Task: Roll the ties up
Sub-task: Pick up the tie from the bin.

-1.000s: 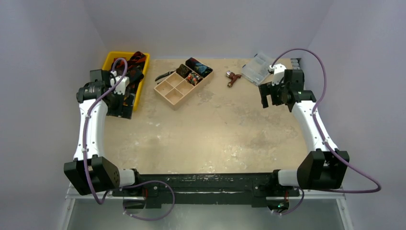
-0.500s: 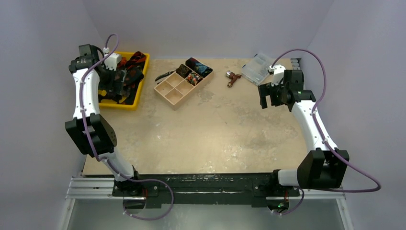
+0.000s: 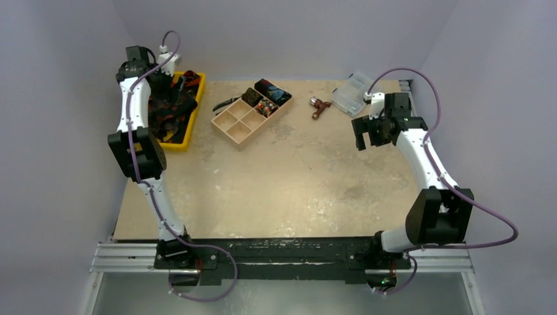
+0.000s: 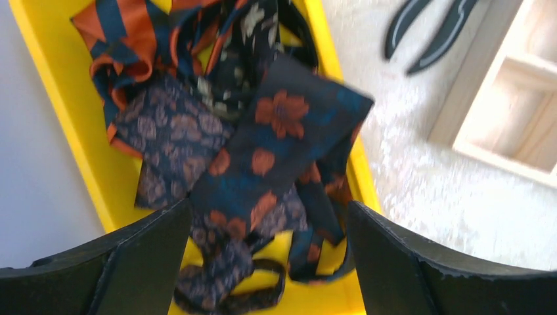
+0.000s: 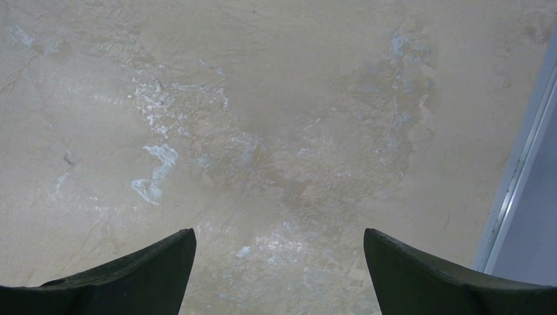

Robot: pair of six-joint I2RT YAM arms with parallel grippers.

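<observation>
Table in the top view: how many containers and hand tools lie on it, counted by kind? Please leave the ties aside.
Yellow bin: 1
Wooden divided tray: 1
Clear plastic box: 1
Black pliers: 1
Red-brown tool: 1
Total: 5

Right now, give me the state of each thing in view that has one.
ties: unrolled, heaped in a tangle
yellow tray: full of ties
wooden box: near compartments empty, far ones filled
left pincer: open, above the ties, holding nothing
right pincer: open, over the table
</observation>
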